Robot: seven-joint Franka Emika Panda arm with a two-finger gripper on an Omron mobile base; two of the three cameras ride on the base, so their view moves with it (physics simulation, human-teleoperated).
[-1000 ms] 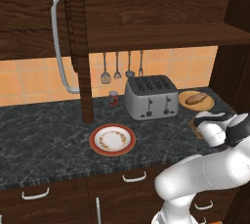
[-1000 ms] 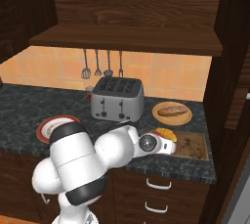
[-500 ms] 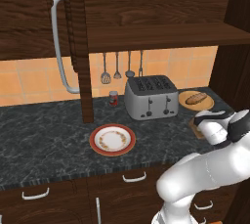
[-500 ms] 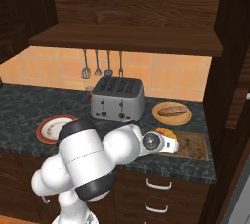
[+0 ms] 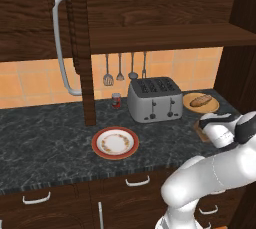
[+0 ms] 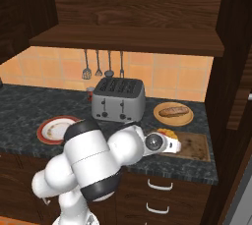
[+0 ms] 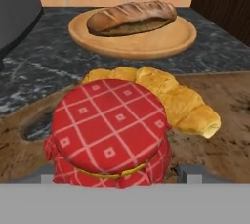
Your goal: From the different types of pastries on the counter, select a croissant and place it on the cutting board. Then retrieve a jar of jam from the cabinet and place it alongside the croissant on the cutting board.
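Close in front of the hand, the jar of jam (image 7: 110,132) stands on the cutting board (image 7: 229,120) with its red checked cloth lid up, and the two grey fingers (image 7: 188,173) flank its base – they look parted, a sliver of room on either side, though whether they have quite let go I cannot tell for certain. Just behind the jar, touching or nearly so, lies the croissant (image 7: 166,98), golden and curled, also on the board. So both things appear to be where the task wants them, and my judgement is that this is the release at the very end – the next move would be a straight retreat of the gripper (image 6: 170,145), backing off without nudging the jar into the pastry. Room for that seems fair: the board sits near the desk (image 5: 45,143) front edge, with open space toward the robot. Farther back, the round wooden plate (image 7: 185,39) carries the brown bun (image 7: 132,17), well apart from the board. The toaster (image 6: 118,98) stands off to the left, and a dark cabinet wall (image 6: 236,62) closes the right end.
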